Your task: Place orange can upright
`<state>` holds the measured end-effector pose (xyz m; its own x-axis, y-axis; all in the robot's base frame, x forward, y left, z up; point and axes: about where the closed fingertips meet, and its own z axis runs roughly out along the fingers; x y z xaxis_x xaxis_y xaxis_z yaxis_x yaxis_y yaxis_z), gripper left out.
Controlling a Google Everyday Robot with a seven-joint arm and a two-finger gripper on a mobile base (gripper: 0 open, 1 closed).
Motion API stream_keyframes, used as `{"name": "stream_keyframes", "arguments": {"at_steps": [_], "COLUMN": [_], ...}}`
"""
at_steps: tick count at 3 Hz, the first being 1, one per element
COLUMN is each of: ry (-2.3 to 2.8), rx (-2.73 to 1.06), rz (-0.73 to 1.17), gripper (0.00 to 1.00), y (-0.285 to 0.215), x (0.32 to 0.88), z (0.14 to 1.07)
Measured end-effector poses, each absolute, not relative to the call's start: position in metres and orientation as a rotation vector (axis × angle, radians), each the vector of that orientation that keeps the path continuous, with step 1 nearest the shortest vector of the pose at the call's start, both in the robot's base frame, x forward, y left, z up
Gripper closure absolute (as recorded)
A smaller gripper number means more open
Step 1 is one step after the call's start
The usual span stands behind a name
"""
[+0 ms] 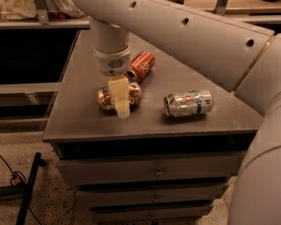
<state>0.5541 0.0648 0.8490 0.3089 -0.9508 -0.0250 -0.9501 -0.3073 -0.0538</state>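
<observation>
Hanging straight down from the big white arm (pixel 187 29), the gripper (pixel 121 105) sits at the orange can (pixel 135 96), its cream-coloured end crossing the front of the can's middle and reaching down to the grey cabinet top (pixel 79 118). From where I stand I cannot tell how far open it is or whether it has any hold on the can. The orange can lies on its side on the left part of the top, its length running left to right, with its mottled gold-brown body showing on either side of the gripper. Just behind it and slightly to the right, a red-orange can (pixel 141 65) also lies on its side, angled, close to the gripper's round wrist. A green-and-white can (pixel 188 103) lies on its side farther right, apart from the other two, silver end facing left. Drawers (pixel 154 172) with small knobs stack below the top.
</observation>
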Motion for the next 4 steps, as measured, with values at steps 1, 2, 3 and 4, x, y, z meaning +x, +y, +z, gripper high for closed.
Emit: {"name": "stream_keyframes", "arguments": {"at_steps": [1, 2, 3, 4], "ry": [1.84, 1.888, 1.895, 1.859], "rx": [-2.488, -2.473, -2.46, -2.435], "rz": [0.032, 0.092, 0.128, 0.17], "gripper": [0.18, 0.4, 0.64, 0.87], "y": [0.058, 0.058, 0.071, 0.083], "x": [0.548, 0.533, 0.509, 0.496], "z": [0.835, 0.823, 0.84, 0.878]}}
